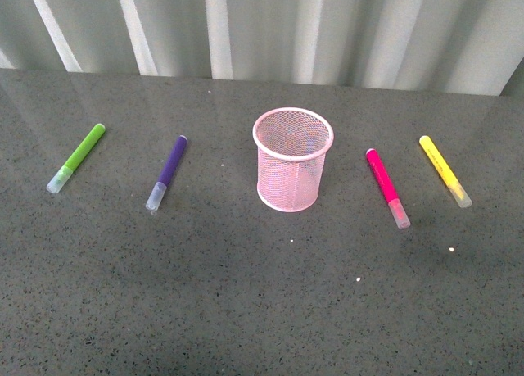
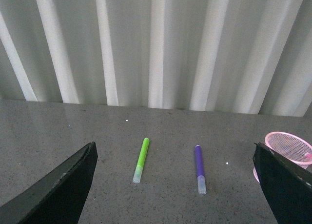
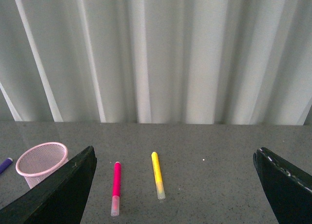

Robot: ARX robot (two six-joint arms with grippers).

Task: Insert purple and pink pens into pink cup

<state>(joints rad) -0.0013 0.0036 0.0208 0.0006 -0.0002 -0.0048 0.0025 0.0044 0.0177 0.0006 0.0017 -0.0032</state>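
Progress nil: purple pen (image 1: 168, 173), pink pen (image 1: 386, 188) lie on tabletop (image 1: 262, 310) flanking pink cup (image 1: 292, 159); left hand (image 2: 174, 150), right hand (image 3: 175, 151) spread wide, empty.

Count: 4 marker pens – 1 green pen (image 1: 76, 157), 1 purple pen (image 1: 167, 172), 1 pink pen (image 1: 386, 188), 1 yellow pen (image 1: 444, 170); 1 pink cup (image 1: 292, 159).
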